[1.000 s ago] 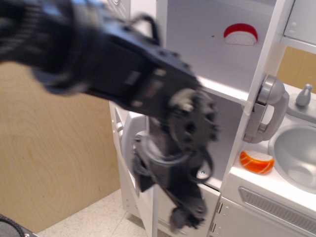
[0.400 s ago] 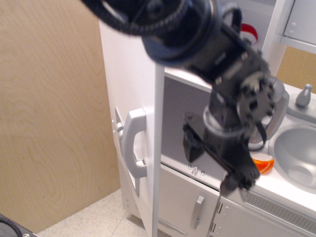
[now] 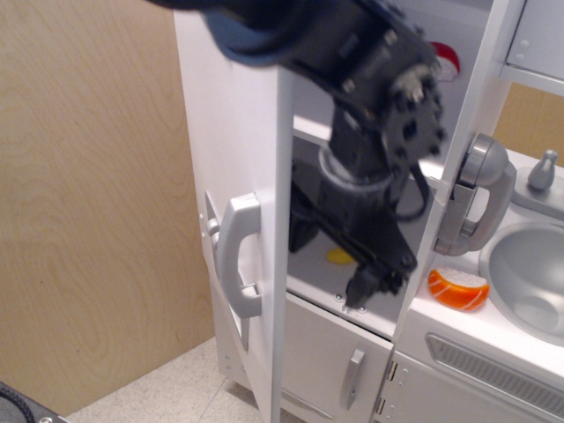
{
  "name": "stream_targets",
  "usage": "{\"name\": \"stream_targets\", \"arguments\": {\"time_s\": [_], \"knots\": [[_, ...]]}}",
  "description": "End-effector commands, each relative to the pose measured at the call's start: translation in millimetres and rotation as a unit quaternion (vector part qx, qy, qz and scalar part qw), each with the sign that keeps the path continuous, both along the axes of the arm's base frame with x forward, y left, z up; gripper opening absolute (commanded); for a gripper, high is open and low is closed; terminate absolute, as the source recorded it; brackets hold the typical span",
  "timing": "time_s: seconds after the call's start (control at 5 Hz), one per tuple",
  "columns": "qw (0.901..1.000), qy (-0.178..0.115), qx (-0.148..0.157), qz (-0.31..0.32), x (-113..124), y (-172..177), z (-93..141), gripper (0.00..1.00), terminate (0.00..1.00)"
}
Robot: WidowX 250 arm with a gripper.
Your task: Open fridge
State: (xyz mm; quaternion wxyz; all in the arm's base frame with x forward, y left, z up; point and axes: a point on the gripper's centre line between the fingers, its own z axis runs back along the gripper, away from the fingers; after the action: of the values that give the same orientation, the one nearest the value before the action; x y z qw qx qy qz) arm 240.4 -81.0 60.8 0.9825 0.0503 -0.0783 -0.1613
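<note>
The fridge [image 3: 313,172] stands open, and part of its grey-white inside shows behind my arm. Its door [image 3: 449,176] is swung out towards the camera and seen at an angle, with the white handle [image 3: 476,196] on its outer face. My black gripper [image 3: 368,280] hangs in the opening between the door edge and a white panel on the right. It points down and right, just above the compartment floor and clear of the handle. Its fingers are dark and blurred, so I cannot tell how the jaws stand. Nothing shows in them.
The white fridge door with a white handle [image 3: 236,264] stands left of the opening. A small yellow item [image 3: 339,256] lies on the fridge floor, and a red-white item [image 3: 448,58] sits high inside. An orange piece [image 3: 456,288] lies on the counter by the grey sink [image 3: 529,273]. The small lower door [image 3: 352,379] is below.
My arm swung from low in front of the fridge, across to the right, and now sits higher and further inside the opening. The door stays open.
</note>
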Motion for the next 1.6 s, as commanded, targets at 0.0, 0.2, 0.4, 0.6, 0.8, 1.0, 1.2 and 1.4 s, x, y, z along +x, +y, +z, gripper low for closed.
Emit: {"name": "stream_targets", "arguments": {"time_s": [0.0,0.2,0.4,0.6,0.8,1.0,1.2,1.4], "knots": [[0.9997,0.0,0.012,0.023,-26.9,27.3,19.0,1.0,0.0],[0.9991,-0.006,0.028,0.03,-45.4,46.3,18.1,1.0,0.0],[0.9977,-0.015,0.041,0.052,-60.4,68.1,18.1,1.0,0.0],[0.9956,-0.03,0.045,0.077,-71.0,100.5,16.1,1.0,0.0],[0.9906,-0.041,0.053,0.119,-70.2,130.1,17.0,1.0,0.0],[0.9875,-0.044,0.054,0.141,-64.9,154.8,17.8,1.0,0.0],[0.9852,-0.045,0.019,0.164,-41.9,170.1,15.5,1.0,0.0],[0.9784,-0.044,-0.027,0.2,-11.6,200.9,13.9,1.0,0.0]]}}
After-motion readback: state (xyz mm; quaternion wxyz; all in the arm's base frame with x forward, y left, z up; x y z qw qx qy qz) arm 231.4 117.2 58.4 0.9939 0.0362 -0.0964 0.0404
